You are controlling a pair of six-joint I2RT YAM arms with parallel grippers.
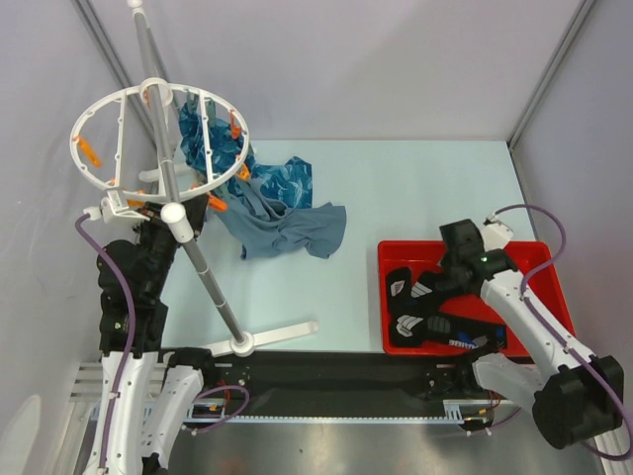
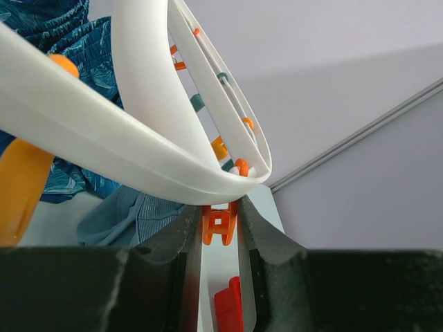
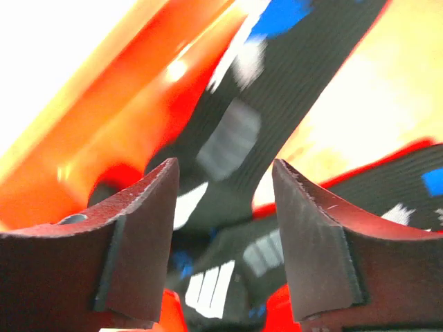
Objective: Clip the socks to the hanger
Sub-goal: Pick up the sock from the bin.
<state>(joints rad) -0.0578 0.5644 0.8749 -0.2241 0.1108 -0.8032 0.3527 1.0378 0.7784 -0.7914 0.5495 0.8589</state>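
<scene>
Far left, the hanger [image 1: 76,143], a white ring with orange pegs, is perched on its stand [image 1: 198,267]. Right under the rim sits the left end effector [image 2: 220,214], and it's clamped on one orange clip [image 2: 220,227], fingers pinching it from both sides. It looks like it is holding that peg ready for a sock.

Moving across, blue patterned cloths [image 1: 203,134] hang from the ring and spill down onto the surface [image 1: 415,188], and a plain grey-blue cloth [image 1: 297,233] lies crumpled beside them. No black sock is on the ring anywhere I can see.

Over to the right, here's the red tray [image 1: 410,247], and that's where the socks [image 1: 415,322] are: black, with white striped patches, bunched together on the tray floor. I can't count them cleanly. The right end effector [image 3: 223,166] is above the tray with its jaws standing apart. The wrist view shows a sock lying beyond the gap between the two pads, not gripped.

So the score, as I read it: nothing clipped yet. One peg is gripped on the left and a pick is lining up on the right. The grab, the carry across the surface and the clipping of every sock are all left to do.
</scene>
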